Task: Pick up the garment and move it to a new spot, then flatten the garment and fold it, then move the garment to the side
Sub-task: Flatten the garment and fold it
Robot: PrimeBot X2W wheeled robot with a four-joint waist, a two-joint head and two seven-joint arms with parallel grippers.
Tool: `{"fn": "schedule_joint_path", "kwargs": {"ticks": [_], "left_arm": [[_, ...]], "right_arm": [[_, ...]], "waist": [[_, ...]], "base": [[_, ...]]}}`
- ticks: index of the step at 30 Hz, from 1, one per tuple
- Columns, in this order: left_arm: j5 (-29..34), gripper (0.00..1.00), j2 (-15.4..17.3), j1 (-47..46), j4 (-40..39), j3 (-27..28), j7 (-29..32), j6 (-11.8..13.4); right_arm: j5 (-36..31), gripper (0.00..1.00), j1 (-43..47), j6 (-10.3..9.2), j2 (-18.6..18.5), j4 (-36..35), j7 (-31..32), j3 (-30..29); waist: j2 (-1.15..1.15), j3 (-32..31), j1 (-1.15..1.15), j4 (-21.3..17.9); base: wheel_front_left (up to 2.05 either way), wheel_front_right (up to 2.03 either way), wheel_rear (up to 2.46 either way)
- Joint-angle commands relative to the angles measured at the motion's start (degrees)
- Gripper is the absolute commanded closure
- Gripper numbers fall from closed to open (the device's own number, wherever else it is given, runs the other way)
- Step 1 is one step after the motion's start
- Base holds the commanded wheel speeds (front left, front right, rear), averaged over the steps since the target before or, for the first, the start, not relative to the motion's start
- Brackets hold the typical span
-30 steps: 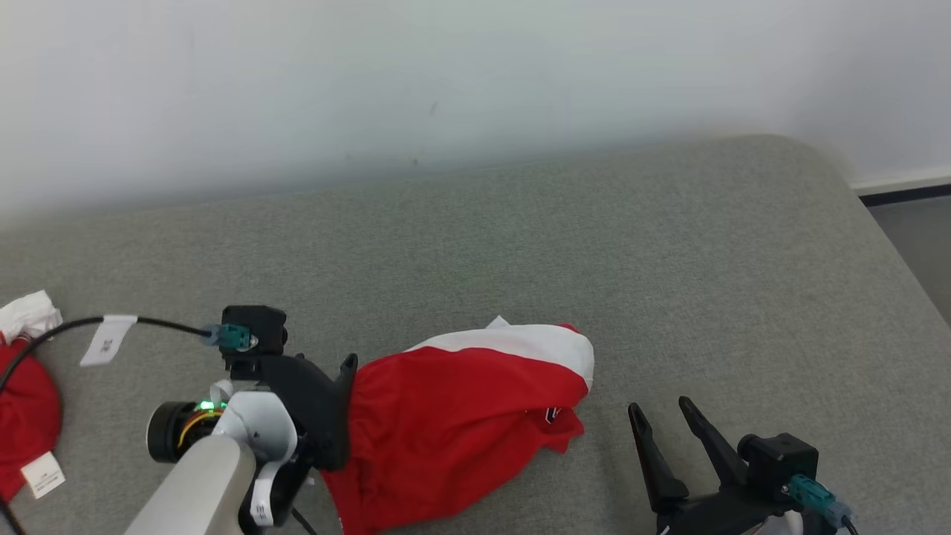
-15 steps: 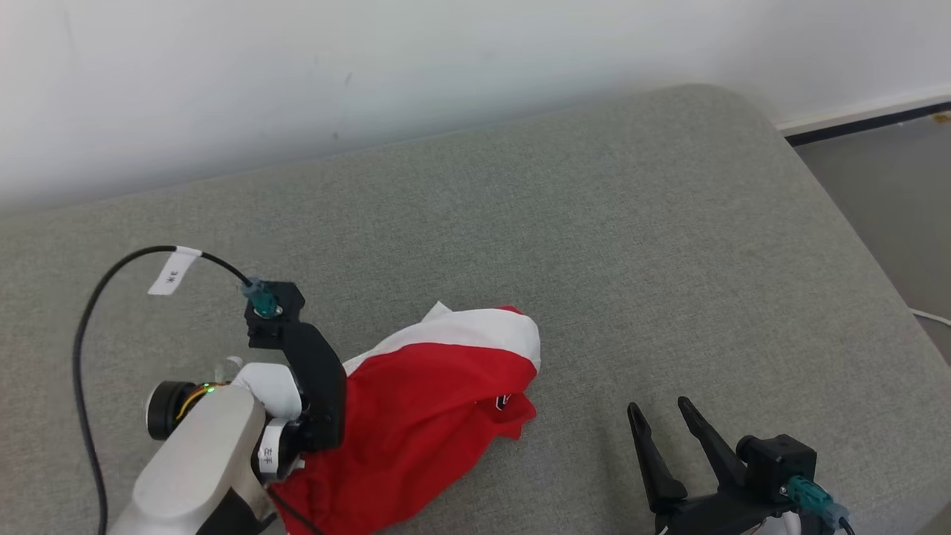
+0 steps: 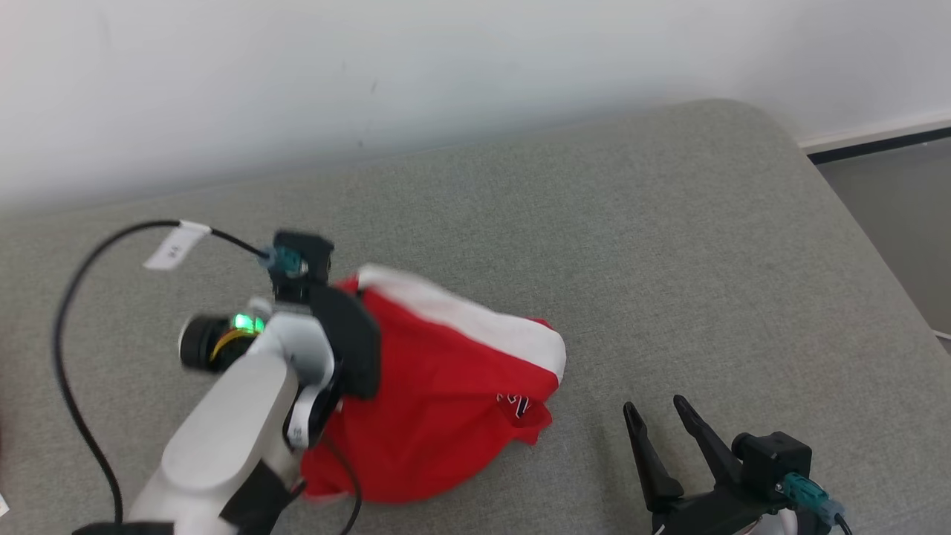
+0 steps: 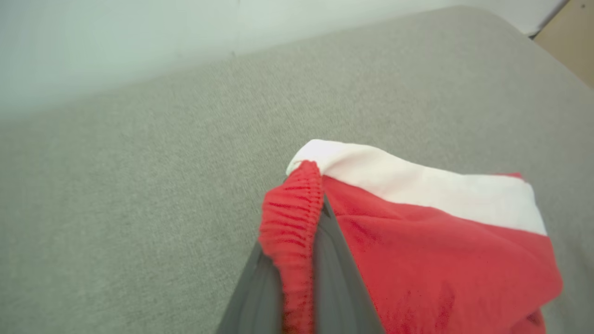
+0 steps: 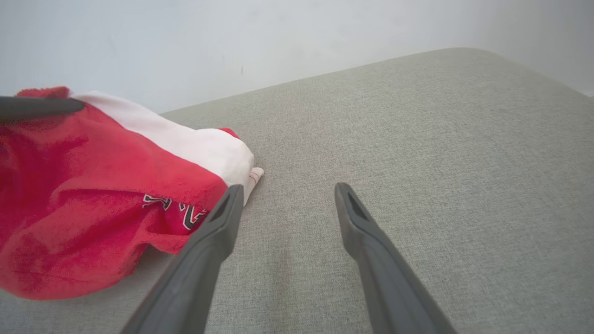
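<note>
Left gripper [image 4: 299, 241]: clamped down hard on the waistband [image 4: 290, 218], red elastic pinched right between its two dark fingers.
Garment [image 3: 446, 401]: red with a white band. It hangs off the left gripper's fingers and spills away to that gripper's right in a bunched heap, and the lower folds look to rest on the grey cushion [image 3: 669, 245].
Right gripper [image 3: 657, 420]: fingers spread wide, nothing in them, low over the cushion. The garment's white corner lies to the left of its left fingertip, with bare cushion between them.
Step in hand: the first one, by my read. The grip is on, and the carry to a new spot is due.
Next move calls for: enough lift to clear the trailing folds off the cushion, then a set-down on open cushion ahead of the fingers.
Risk: it's a one-point hold, so the cloth may drag or bunch further.
</note>
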Motion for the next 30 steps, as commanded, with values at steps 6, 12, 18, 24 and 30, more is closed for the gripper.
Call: {"fn": "schedule_joint_path", "kwargs": {"ticks": [6,12,18,24,30], "left_arm": [[3.68,1.00,-4.46,-7.70,-5.04,1.11,-18.44,-1.47],[3.14,1.00,-8.27,-12.38,-10.76,1.62,-29.54,-1.14],[4.88,1.00,-8.36,-7.81,-12.06,-3.68,-29.64,-0.74],[5.50,1.00,-5.01,5.48,-11.19,-7.67,-31.49,0.32],[4.69,1.00,-2.46,17.30,-11.78,-9.12,-35.55,1.03]], "right_arm": [[0.05,0.00,0.39,0.20,-0.05,0.18,-0.01,-0.33],[0.05,0.00,1.36,0.20,0.01,0.46,-0.19,-1.52],[0.08,0.00,2.53,0.20,0.32,0.06,-0.54,-2.29],[0.08,0.00,1.99,0.20,0.57,0.14,-0.43,-1.83],[-0.32,0.00,1.31,0.20,-0.19,-0.39,0.19,-2.14]], "waist": [[-0.01,-1.65,-0.01,0.98],[-0.01,-3.20,-0.01,2.32],[-0.01,-3.37,-0.01,5.42],[-0.01,-2.80,-0.01,8.84],[-0.01,-2.83,-0.01,11.81]], "base": [[0.00,0.00,0.00],[0.00,0.00,0.00],[0.00,0.00,0.00],[0.00,0.00,0.00],[0.00,0.00,0.00]]}}
